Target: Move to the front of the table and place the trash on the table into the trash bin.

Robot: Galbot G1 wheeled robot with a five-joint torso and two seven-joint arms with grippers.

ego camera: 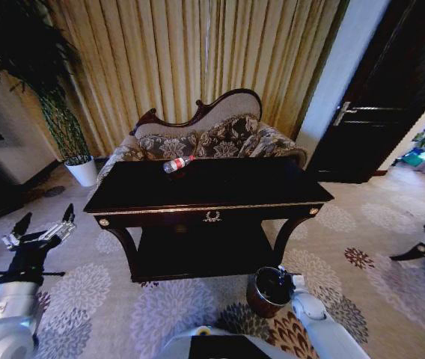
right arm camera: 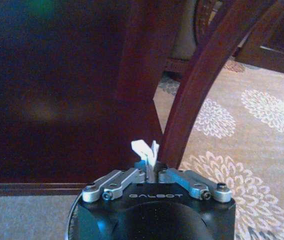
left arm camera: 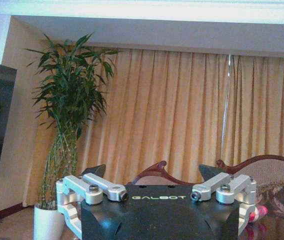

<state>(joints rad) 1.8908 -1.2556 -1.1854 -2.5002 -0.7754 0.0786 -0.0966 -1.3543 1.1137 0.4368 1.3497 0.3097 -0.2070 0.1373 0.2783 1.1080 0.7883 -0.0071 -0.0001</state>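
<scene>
The dark glossy table (ego camera: 272, 188) stands straight ahead, with a gold ornament on its apron. A clear plastic bottle (ego camera: 176, 164) with a red label lies on its far left part; its red end (left arm camera: 257, 212) peeks past my left gripper's body. My left gripper (ego camera: 45, 226) hangs open left of the table, well short of the bottle, fingers spread wide (left arm camera: 152, 172). The round reddish-brown trash bin (ego camera: 269, 292) sits on the carpet by the table's right front leg. My right gripper (right arm camera: 149, 169) is over the bin, shut on a white crumpled paper scrap (right arm camera: 145, 151).
A curved table leg (right arm camera: 197, 85) and the lower shelf (ego camera: 197, 254) are close beyond the right gripper. A sofa (ego camera: 220, 134) stands behind the table, a tall plant in a white pot (ego camera: 84, 170) at the left, a dark door (ego camera: 392, 97) at the right. Patterned carpet surrounds the table.
</scene>
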